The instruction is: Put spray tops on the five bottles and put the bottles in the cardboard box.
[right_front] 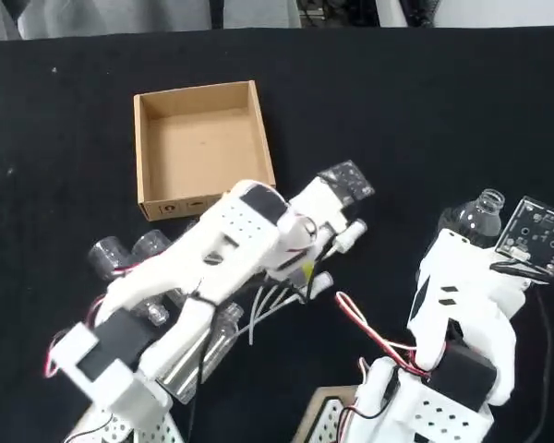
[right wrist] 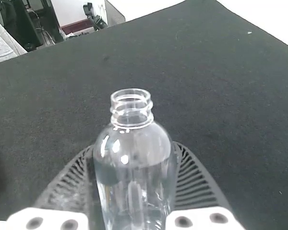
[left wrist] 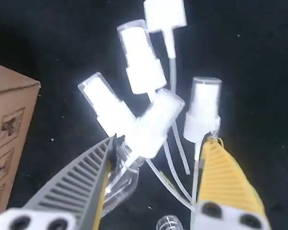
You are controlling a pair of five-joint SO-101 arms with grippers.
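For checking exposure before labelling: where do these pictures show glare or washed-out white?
Left wrist view: the spray tops are washed out to flat white against the black cloth. Right wrist view: the bottle carries bright highlights on its shoulder and neck. High view: the cardboard box is evenly lit, without glare.

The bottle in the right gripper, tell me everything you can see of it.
The bottle is clear plastic and looks empty, with rounded shoulders and a threaded neck that is open, nothing screwed on. The right gripper is shut on its body, clasping it from both sides, and the neck points out beyond the gripper. It sits over the black table cloth, well apart from the cardboard box. I cannot tell whether it touches the cloth.
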